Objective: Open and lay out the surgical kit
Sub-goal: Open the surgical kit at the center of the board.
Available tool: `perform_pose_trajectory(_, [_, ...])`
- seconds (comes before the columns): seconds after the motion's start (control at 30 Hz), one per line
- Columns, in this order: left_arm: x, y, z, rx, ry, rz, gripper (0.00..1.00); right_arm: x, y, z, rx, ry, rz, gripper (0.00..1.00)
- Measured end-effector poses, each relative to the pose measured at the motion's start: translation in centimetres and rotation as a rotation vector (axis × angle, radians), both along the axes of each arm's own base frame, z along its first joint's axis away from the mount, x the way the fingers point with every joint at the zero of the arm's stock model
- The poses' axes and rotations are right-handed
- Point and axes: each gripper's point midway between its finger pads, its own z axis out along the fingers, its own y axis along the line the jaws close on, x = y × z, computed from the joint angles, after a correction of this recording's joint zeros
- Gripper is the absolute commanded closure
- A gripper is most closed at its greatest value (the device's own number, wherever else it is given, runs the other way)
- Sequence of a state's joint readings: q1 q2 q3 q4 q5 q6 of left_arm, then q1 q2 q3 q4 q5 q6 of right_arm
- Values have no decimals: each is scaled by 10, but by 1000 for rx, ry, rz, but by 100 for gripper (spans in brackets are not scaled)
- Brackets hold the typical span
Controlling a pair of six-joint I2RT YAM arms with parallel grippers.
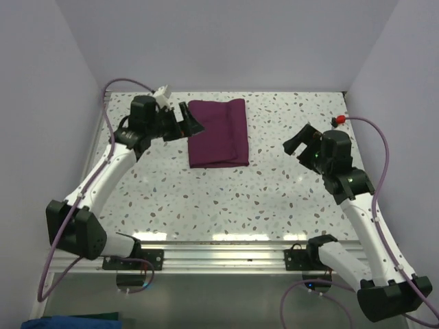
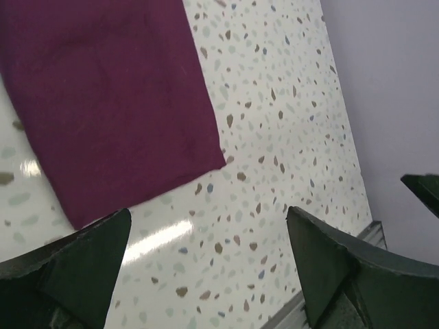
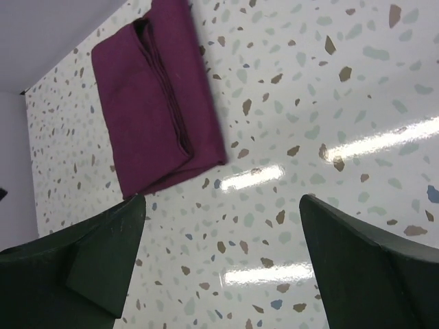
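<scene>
Worktop: The speckled worktop (image 1: pixel 274 199) spreads out before you between pale walls, carrying only one bundle, toward its far edge.

Arms: Your left arm (image 1: pixel 113 171) reaches up the left side to the far-left region. Your right arm (image 1: pixel 363 212) angles in from the right edge, its wrist turned toward the middle. You are probably bracketing the bundle so each side can take a flap.

Surgical kit: The surgical kit (image 1: pixel 218 132) lies flat near the far edge, left of centre, a maroon cloth folded into a neat rectangle. No tray or instrument shows, so the contents are likely wrapped inside. The right wrist view shows stacked fold lines along one long side, the likely place to start peeling.

Left gripper: The left gripper (image 1: pixel 190 120) sits just beside the kit's left edge with jaws spread wide and nothing between them, not touching the cloth as far as can be told.

Right gripper: The right gripper (image 1: pixel 299 142) hangs well apart from the kit over bare worktop, jaws equally spread and empty.

Stage: Opening has not begun. Expect limp cloth that drags unless you pinch only the top layer.
</scene>
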State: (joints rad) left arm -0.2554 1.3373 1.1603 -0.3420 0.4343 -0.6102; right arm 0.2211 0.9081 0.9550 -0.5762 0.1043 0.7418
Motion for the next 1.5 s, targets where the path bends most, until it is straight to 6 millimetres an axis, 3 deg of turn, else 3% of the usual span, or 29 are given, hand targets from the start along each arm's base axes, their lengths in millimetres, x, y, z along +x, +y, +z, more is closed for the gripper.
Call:
perform_pose_trajectory(0.1, [37, -35, 20, 84, -67, -21, 0, 3, 3, 19, -32, -29, 37, 2])
perform_pose_trajectory(0.2, [74, -70, 23, 181, -110, -24, 0, 5, 3, 14, -78, 22, 70, 3])
perform_pose_trajectory(0.27, [94, -93, 8, 272, -117, -11, 2, 6, 3, 2, -104, 69, 88, 4])
perform_pose_trajectory(0.4, [107, -122, -48, 440, -40, -12, 9, -1, 1, -18, -141, 152, 106, 3])
perform_pose_trajectory(0.53, [100, -132, -107, 594, 45, -37, 10, -11, -4, -18, -169, 166, 117, 3])
perform_pose_trajectory(0.63, [88, -132, -128, 684, 72, -54, 11, -18, -9, -14, -196, 152, 116, 3])
perform_pose_trajectory(0.73, [76, -141, -130, 737, 52, -66, 12, -23, -13, -13, -217, 153, 120, 3])
perform_pose_trajectory(0.93, [54, -163, -134, 768, 26, -105, 16, -30, -15, -31, -240, 206, 135, 3])
perform_pose_trajectory(1.1, [57, -157, -140, 799, 33, -78, 22, -30, -15, -36, -244, 221, 141, 3])
perform_pose_trajectory(1.23, [60, -151, -159, 849, 58, -64, 28, -31, -15, -36, -246, 222, 145, 3])
perform_pose_trajectory(1.43, [58, -148, -187, 898, 106, -78, 45, -33, -14, -40, -254, 231, 155, 3])
perform_pose_trajectory(1.5, [58, -147, -194, 908, 116, -80, 46, -33, -15, -41, -259, 234, 157, 3])
